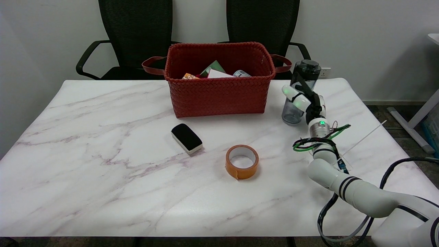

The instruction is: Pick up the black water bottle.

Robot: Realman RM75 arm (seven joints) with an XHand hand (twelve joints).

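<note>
Nearest on the marble surface (103,178): orange tape roll (241,161), then whiteboard eraser (186,138), both left of the bottle, out of the way. Right hand (303,99) wraps the black water bottle (297,92) w/ fingers closed round its body, upright, base looks on the surface, just right of red woven basket (219,80).

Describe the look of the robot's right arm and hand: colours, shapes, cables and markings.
The right arm is made of rounded white segments with black bands at the joints. Black and green cables loop around the wrist, beside a silver cuff with a green light. The hand is black and white, with white fingertips.
</note>
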